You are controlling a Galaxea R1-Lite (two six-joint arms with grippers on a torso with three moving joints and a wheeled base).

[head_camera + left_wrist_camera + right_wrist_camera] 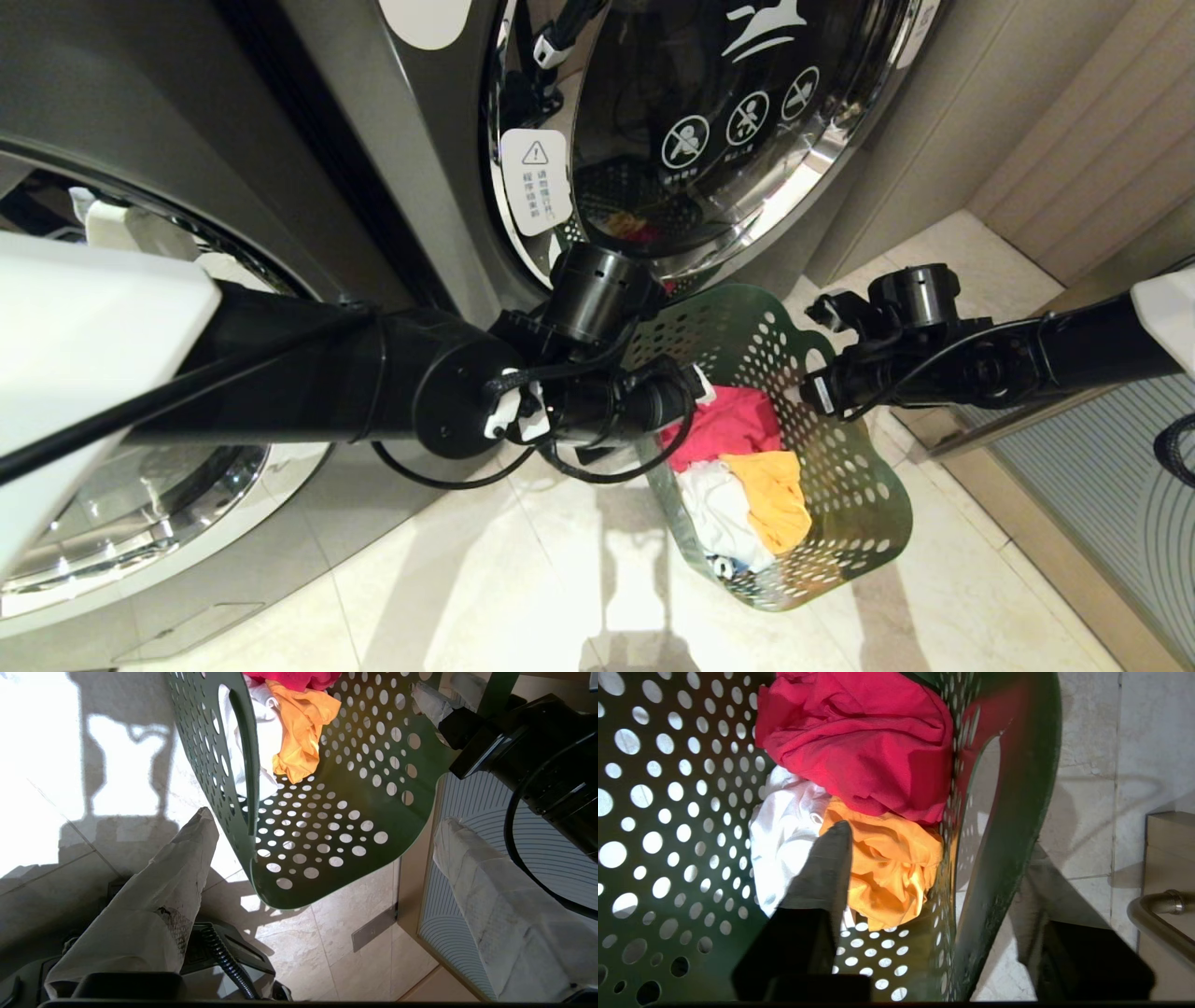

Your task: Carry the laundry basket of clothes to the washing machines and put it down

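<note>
- Below both wrists in the head view, the dark green perforated plastic laundry basket (840, 485) stands on the pale tiled floor (485, 579) just before the dark grey front-loading washing machines (411, 168). Its long axis runs away from the washers, a gripper at each long side. The pink-red, white and yellow-orange clothes (747, 467) lie inside.
- From the left wrist, the left gripper (322, 858) is spread wide and holds nothing. The basket's rounded corner lies between its wrapped fingers (177, 868) without touching either.
- From the right wrist, the right gripper (934, 896) straddles the basket wall beside the oval slot handle (985, 793), one finger (826, 868) inside near the clothes, the other outside. The jaws look parted off the wall, so released.
- Judged from this, the basket is set down; each gripper need only lift clear.
</note>
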